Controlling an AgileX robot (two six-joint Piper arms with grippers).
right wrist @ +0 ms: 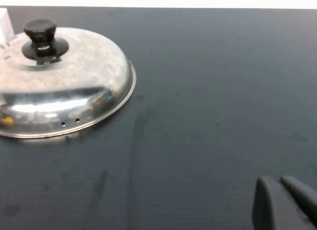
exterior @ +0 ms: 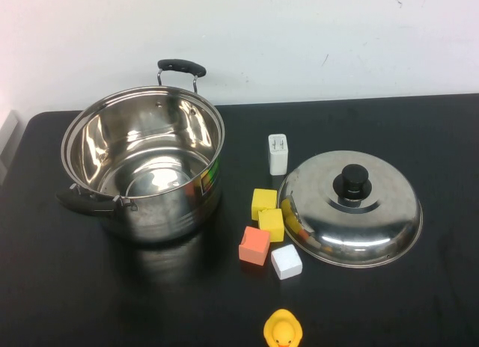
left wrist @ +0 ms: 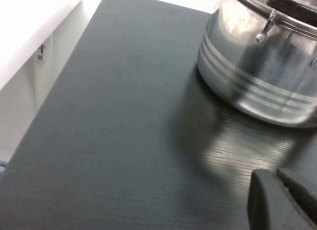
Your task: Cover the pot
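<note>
The pot [exterior: 142, 164], a large open shiny steel stockpot with two black handles, stands on the left of the black table; its wall also shows in the left wrist view [left wrist: 257, 76]. The domed steel lid [exterior: 350, 220] with a black knob [exterior: 352, 182] lies flat on the table to the pot's right, and shows in the right wrist view [right wrist: 59, 81]. Neither arm shows in the high view. My left gripper [left wrist: 275, 174] is shut and empty above bare table, short of the pot. My right gripper [right wrist: 277, 181] is shut and empty, well away from the lid.
Between pot and lid lie a white plug adapter [exterior: 278, 153], two yellow blocks [exterior: 263, 203], an orange block [exterior: 254, 245] and a white block [exterior: 286, 261]. A yellow rubber duck [exterior: 283, 330] sits at the front edge. A white wall stands behind the table.
</note>
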